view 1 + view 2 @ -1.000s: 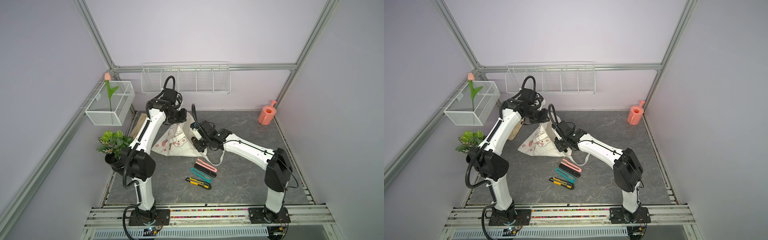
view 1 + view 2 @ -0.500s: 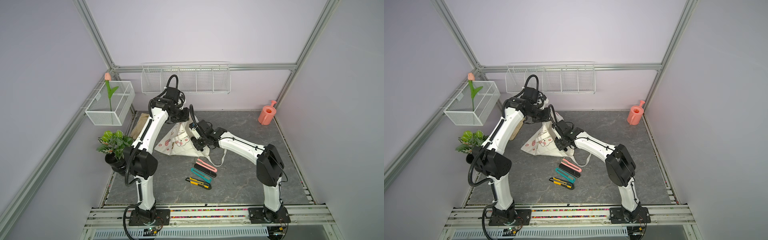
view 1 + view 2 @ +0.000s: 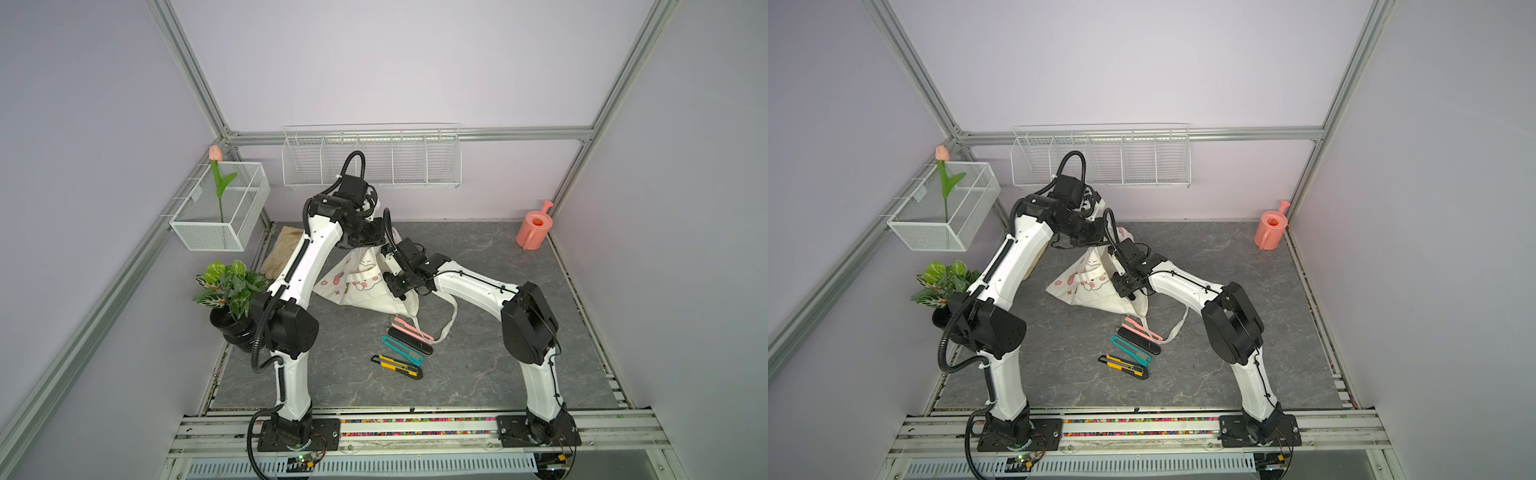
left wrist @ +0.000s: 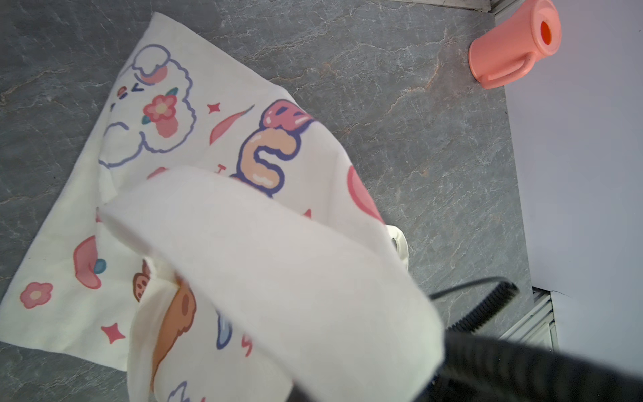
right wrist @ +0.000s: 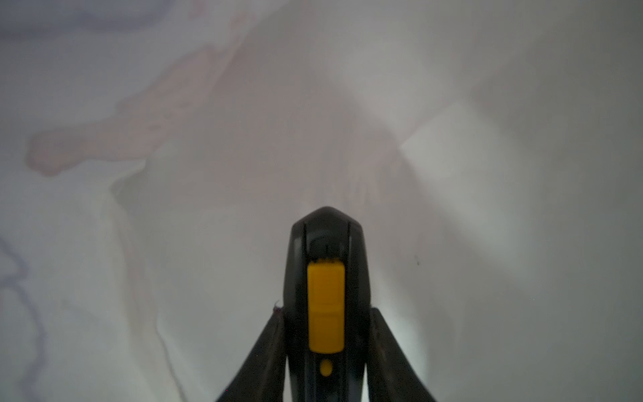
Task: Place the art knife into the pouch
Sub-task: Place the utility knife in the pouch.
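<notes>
One pouch (image 3: 357, 286), its mouth open, one side of the top edge pinched in the left gripper (image 3: 364, 244) and hoisted like a tent. Right gripper (image 5: 326, 311) clamps one art knife (image 5: 326, 250), black with a yellow slider, inside the pouch, with cloth all round. Four more knives (image 3: 401, 349) lie side by side on the mat (image 3: 498, 257). One glove (image 3: 280, 253), one watering can (image 3: 534, 228), one potted plant (image 3: 228, 282), one tulip (image 3: 215, 153). Mat grey, marbled. Walls (image 3: 374, 62) lilac, in an aluminium frame (image 3: 519, 133).

Cloth of the pouch (image 4: 278, 264) covers the tips of the left pincer (image 3: 365, 245). Inside, the cloth looks blurred, and the black-and-yellow art knife (image 5: 325, 278) is cut off by the picture's edge.
</notes>
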`<state>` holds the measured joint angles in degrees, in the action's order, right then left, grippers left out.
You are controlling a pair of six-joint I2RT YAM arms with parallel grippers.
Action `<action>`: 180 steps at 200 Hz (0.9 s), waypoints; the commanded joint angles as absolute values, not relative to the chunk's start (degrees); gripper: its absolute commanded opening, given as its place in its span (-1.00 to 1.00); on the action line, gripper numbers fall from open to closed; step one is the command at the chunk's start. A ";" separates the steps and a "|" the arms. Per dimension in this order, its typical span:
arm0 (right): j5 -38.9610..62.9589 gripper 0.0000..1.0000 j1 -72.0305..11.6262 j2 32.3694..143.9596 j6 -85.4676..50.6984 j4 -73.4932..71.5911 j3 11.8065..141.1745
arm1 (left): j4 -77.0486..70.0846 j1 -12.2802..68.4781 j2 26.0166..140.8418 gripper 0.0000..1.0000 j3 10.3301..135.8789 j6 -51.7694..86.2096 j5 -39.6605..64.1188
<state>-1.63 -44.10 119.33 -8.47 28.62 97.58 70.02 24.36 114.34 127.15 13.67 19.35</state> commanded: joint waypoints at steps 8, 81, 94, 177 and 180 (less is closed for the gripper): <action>0.00 -0.29 -43.59 122.43 -9.65 25.97 97.53 | 71.42 24.90 114.24 -1.00 129.20 12.94 21.67; 0.47 -0.20 -42.36 123.93 -11.17 24.11 94.35 | 71.58 24.91 112.32 -1.00 127.07 11.88 20.88; 0.81 -0.19 -42.30 124.16 -11.18 24.21 94.41 | 71.32 24.95 112.32 -1.00 126.57 11.88 20.95; -0.02 0.25 -42.12 120.41 -9.47 26.54 93.06 | 70.04 24.91 114.39 -1.00 127.01 12.25 19.73; 0.14 0.26 -42.16 119.84 -9.41 26.48 92.88 | 69.87 24.94 114.43 -1.00 126.94 12.30 19.67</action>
<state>-0.19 -42.46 123.59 -10.20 24.77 94.87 70.94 24.62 114.34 126.39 12.93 19.59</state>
